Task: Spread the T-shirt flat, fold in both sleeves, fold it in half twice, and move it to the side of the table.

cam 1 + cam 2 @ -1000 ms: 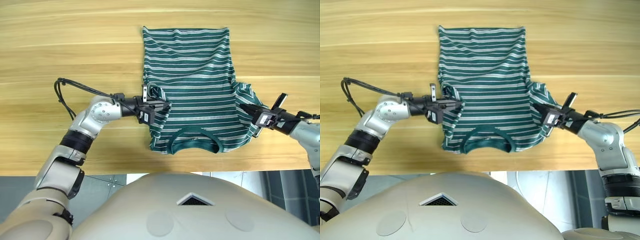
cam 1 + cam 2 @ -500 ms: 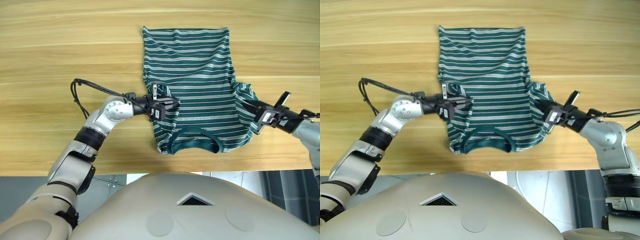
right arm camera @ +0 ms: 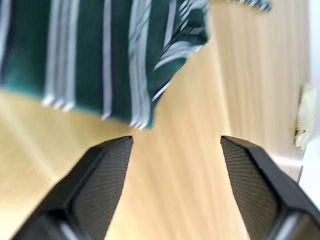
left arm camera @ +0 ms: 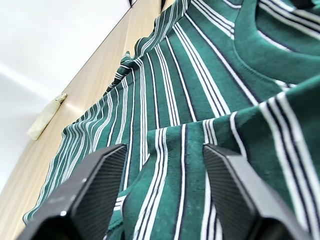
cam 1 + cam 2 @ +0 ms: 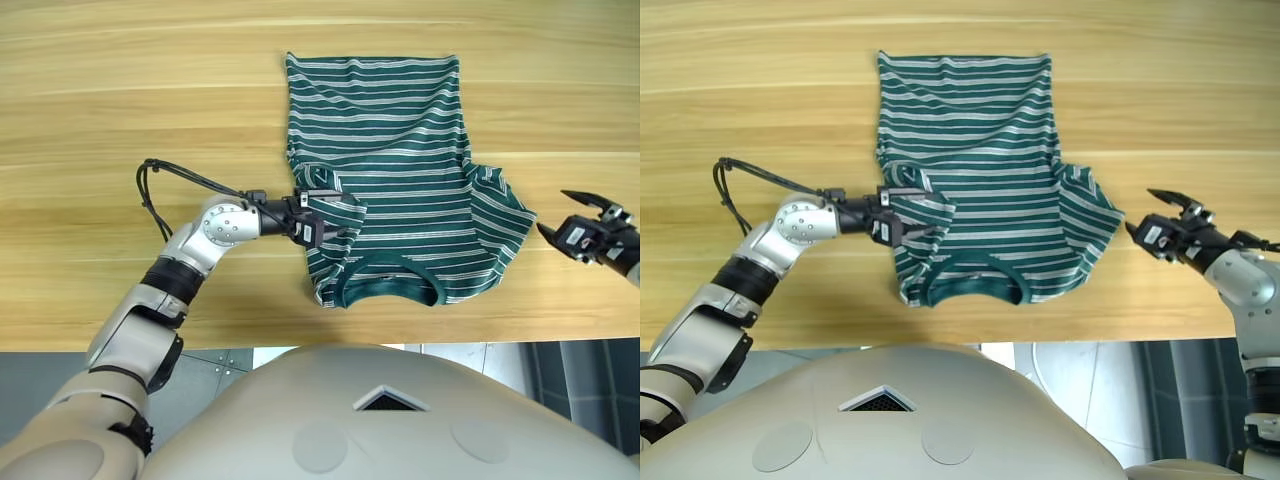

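T-shirt [image 5: 390,130] being supported by table [image 5: 120,90], left gripper [image 5: 333,216] being held spread, empty, over folded sleeve [image 5: 353,212], right gripper [image 5: 1140,210] being held spread, empty, alongside

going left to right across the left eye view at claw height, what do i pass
black cable loop → left claw, open at the sleeve → green and white striped T-shirt → right claw, open
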Controlling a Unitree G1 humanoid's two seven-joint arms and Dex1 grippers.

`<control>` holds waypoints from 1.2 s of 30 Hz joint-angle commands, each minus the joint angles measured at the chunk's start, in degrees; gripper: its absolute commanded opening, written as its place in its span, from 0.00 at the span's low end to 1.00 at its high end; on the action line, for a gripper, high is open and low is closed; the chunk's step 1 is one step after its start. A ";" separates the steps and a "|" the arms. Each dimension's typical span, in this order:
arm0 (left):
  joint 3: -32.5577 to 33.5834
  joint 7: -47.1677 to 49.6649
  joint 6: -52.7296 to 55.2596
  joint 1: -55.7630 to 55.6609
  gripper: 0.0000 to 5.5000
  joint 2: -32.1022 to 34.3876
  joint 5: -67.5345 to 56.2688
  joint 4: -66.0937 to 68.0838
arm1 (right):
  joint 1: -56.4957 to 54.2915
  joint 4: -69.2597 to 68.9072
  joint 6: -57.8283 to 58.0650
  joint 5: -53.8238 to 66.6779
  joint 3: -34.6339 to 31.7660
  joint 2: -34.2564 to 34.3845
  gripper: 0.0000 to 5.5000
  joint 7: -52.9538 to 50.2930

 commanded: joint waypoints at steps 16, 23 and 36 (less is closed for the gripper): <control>-1.06 2.93 0.88 -1.00 0.98 -0.03 3.35 2.35 | -6.01 2.05 1.17 -5.98 9.29 0.57 0.48 1.28; -1.33 2.86 0.86 -0.45 0.98 0.30 3.11 1.72 | -6.88 2.58 1.22 -5.78 12.04 0.27 0.23 1.09; -1.48 3.41 0.47 -0.70 0.98 -0.06 3.30 2.53 | -7.48 -2.00 -1.96 -1.96 8.24 1.20 0.00 -3.14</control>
